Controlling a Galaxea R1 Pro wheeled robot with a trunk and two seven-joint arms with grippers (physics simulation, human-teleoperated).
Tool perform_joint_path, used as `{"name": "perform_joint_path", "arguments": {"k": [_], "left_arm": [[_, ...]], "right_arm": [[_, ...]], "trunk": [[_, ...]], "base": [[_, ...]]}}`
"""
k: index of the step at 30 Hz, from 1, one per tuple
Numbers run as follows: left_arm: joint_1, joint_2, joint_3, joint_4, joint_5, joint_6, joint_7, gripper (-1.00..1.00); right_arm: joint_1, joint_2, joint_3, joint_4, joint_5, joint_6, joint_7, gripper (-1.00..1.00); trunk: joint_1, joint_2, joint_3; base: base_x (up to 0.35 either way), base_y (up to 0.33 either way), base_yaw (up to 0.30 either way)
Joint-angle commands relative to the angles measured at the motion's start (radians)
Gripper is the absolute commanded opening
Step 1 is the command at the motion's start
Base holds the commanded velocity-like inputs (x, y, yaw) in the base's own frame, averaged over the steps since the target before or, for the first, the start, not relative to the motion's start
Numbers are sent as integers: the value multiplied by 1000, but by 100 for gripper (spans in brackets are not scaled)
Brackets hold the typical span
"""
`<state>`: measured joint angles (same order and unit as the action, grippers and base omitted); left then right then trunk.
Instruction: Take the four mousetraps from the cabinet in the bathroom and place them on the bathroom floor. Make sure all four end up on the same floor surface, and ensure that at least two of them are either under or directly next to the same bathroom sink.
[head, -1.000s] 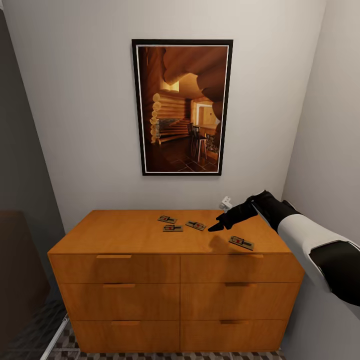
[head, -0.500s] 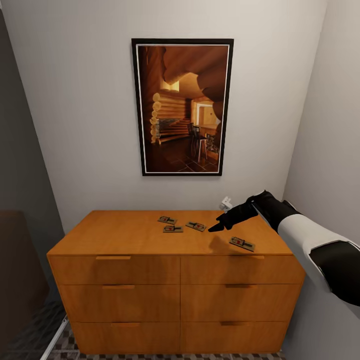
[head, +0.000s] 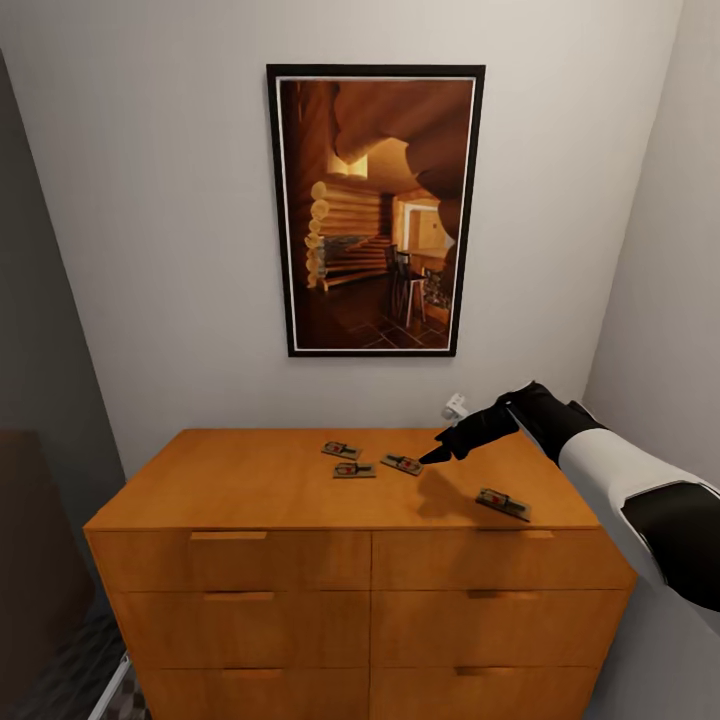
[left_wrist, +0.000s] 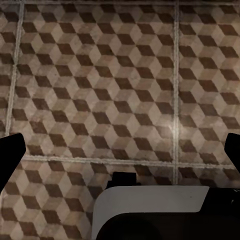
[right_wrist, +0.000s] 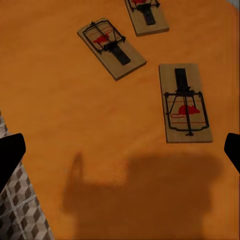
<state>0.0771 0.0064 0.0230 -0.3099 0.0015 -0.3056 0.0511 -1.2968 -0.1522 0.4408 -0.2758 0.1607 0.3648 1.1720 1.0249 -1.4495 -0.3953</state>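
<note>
Mousetraps (head: 504, 503) stay on the cabinet (head: 260, 480) top, none lifted: one lies nearest the front edge, three (head: 401, 464) cluster farther back. Since a second ago the whole view has shifted, cabinet larger and the framed picture (head: 376, 210) higher, so the camera moved closer. The right tool (head: 447, 450) still hovers over the cluster, spread wide in its wrist view, gripping nothing; pickup appears next. The left tool (left_wrist: 120, 150), also wide open and empty, faces the bathroom floor (left_wrist: 100, 75).

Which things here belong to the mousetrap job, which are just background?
Job:
- four mousetraps on the cabinet top
- cabinet
- cube-pattern bathroom floor
- right gripper, above the cabinet top, empty

Background:
- framed picture on the wall
</note>
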Motion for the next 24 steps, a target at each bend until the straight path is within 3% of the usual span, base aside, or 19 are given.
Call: {"name": "perform_joint_path", "arguments": {"k": [1,24], "left_arm": [[0,0,2,-1,0,-1,1,100],[0,0,2,-1,0,-1,1,100]], "right_arm": [[0,0,-5,-2,8,10,5,100],[0,-59,-5,1,7,-26,3,100]], "trunk": [[0,-1,-1],[0,-1,-1]], "base": [[8,3,0],[68,0,0]]}}
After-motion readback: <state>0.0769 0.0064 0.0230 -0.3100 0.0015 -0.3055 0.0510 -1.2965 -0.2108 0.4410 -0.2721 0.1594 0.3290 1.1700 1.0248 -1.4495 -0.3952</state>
